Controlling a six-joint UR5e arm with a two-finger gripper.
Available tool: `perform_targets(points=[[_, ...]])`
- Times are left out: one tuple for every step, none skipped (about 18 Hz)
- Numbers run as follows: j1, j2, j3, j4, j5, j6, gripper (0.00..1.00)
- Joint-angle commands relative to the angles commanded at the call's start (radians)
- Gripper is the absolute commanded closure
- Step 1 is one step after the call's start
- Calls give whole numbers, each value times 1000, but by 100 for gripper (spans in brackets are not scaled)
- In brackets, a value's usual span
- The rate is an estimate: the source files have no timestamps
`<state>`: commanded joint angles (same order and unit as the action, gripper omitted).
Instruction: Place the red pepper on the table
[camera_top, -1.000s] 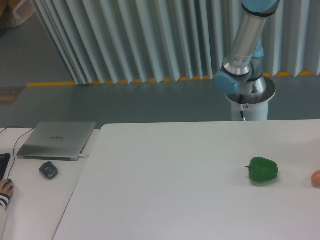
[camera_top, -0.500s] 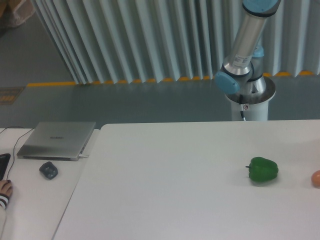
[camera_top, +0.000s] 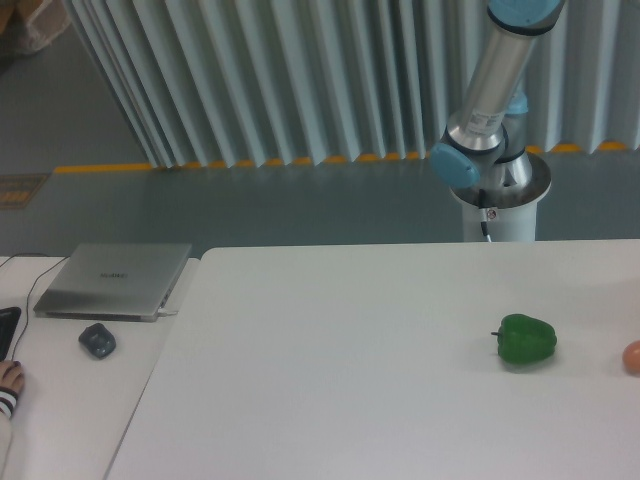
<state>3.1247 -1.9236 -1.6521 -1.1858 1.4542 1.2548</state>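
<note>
Though listed for placing, red pepper: apparently only partly in view, at right edge; gripper out of frame, so its opening and load cannot be told. Table (camera_top: 330, 350) bears green pepper (camera_top: 526, 339). Red pepper likely light, firm, glossy-slick; grasp across body.

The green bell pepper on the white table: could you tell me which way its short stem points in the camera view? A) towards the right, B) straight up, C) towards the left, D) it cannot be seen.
C: the glossy green bell pepper lies on the large white tabletop with its short dark stem sticking out at its left end, towards the grey laptop's side.
</note>
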Motion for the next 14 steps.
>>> perform_targets(points=[[-2,0,-5,9,0,0,48],[-5,0,-8,12,0,0,55],[-8,2,-9,12,0,-3,63],[-9,3,-9,12,0,-5,67],[-11,5,-8,11,0,-5,68],[-11,8,-3,11,0,1,68],[-9,14,1,8,0,3,69],[-11,20,8,2,3,5,72],[-12,28,20,-6,3,5,75],[-12,28,29,-14,5,5,75],[-12,37,41,-38,3,6,78],[-14,47,64,-73,3,6,79],[-29,54,98,-125,3,6,80],[-43,57,118,-152,2,5,81]])
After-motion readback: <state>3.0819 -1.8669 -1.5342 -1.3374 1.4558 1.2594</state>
